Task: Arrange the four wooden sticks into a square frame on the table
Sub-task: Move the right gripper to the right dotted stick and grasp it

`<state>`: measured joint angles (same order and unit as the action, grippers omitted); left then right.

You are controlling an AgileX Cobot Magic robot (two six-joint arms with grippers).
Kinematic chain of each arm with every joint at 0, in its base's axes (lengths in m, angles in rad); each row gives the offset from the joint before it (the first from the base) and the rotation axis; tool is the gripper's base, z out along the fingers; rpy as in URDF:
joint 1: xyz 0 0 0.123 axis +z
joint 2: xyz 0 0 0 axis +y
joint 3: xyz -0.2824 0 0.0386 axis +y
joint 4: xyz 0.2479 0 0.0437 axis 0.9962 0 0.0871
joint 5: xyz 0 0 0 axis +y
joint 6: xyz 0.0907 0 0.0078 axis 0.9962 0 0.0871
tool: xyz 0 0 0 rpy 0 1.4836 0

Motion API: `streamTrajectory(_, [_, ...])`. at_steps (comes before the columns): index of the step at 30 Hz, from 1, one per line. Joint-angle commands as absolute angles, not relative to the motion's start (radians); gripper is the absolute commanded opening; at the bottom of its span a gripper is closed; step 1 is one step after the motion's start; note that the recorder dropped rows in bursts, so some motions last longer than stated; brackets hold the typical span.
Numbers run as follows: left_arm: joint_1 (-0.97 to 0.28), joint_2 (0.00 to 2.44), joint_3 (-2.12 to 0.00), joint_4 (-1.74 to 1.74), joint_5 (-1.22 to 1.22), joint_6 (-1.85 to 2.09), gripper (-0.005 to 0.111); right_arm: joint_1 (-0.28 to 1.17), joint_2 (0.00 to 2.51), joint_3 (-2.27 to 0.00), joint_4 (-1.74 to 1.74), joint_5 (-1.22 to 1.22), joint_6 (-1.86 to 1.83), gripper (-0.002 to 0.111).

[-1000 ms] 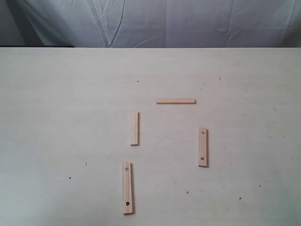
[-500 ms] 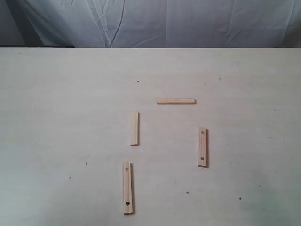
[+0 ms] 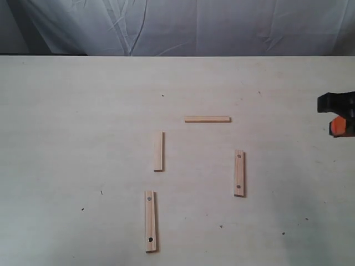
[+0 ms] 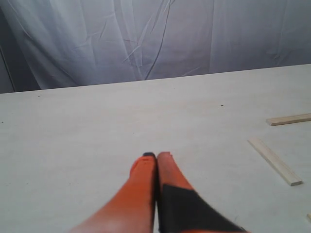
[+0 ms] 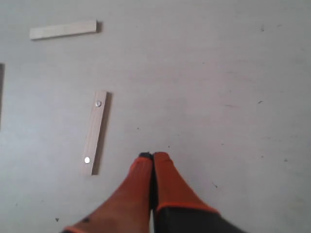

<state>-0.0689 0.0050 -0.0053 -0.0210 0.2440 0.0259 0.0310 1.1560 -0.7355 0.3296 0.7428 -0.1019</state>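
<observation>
On the pale table (image 3: 66, 111), flat and none touching, lie a crosswise plain stick (image 3: 207, 119) and, reckoned from it, a second plain stick (image 3: 158, 151) nearer the camera to its left, one holed stick (image 3: 239, 173) nearer and just past its right end, and another holed stick (image 3: 150, 221) nearest of all. The right gripper (image 5: 153, 155), jaws pressed together on nothing, hovers well right of the crosswise stick. The left gripper (image 4: 156, 155), likewise closed and empty, is well to its left; a creased grey cloth (image 3: 166, 27) hangs beyond it.
</observation>
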Motion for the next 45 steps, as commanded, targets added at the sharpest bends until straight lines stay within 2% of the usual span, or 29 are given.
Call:
streamTrajectory(1, [-0.071,0.0,0.0,-0.022,0.233,0.025,0.0,0.135,1.264,-0.77,0.305,0.745,-0.087,-0.001])
streamTrajectory(11, [-0.071,0.0,0.0,-0.022,0.233,0.025,0.0,0.457,1.492,-0.896,0.227,0.73,0.084,-0.001])
streamTrajectory(17, [-0.071,0.0,0.0,-0.022,0.233,0.025,0.0,0.62,1.653,-0.967,-0.047,0.716,0.485,-0.001])
streamTrajectory(20, [-0.071,0.0,0.0,-0.022,0.233,0.025,0.0,0.633,1.705,-0.967,-0.107,0.684,0.606,-0.001])
streamTrajectory(22, [-0.071,0.0,0.0,-0.022,0.233,0.025,0.0,0.627,1.735,-0.967,-0.11,0.677,0.648,0.003])
streamTrajectory(27, [-0.071,0.0,0.0,-0.022,0.233,0.025,0.0,0.627,1.779,-0.967,-0.165,0.638,0.753,0.039])
streamTrajectory(29, [-0.071,0.0,0.0,-0.022,0.233,0.025,0.0,0.627,1.791,-0.967,-0.189,0.617,0.816,0.046])
streamTrajectory(33, [-0.071,0.0,0.0,-0.022,0.233,0.025,0.0,0.627,1.829,-0.967,-0.241,0.6,0.917,0.046])
streamTrajectory(45, [-0.071,0.0,0.0,-0.022,0.233,0.025,0.0,0.627,1.913,-0.967,-0.241,0.548,0.917,0.044])
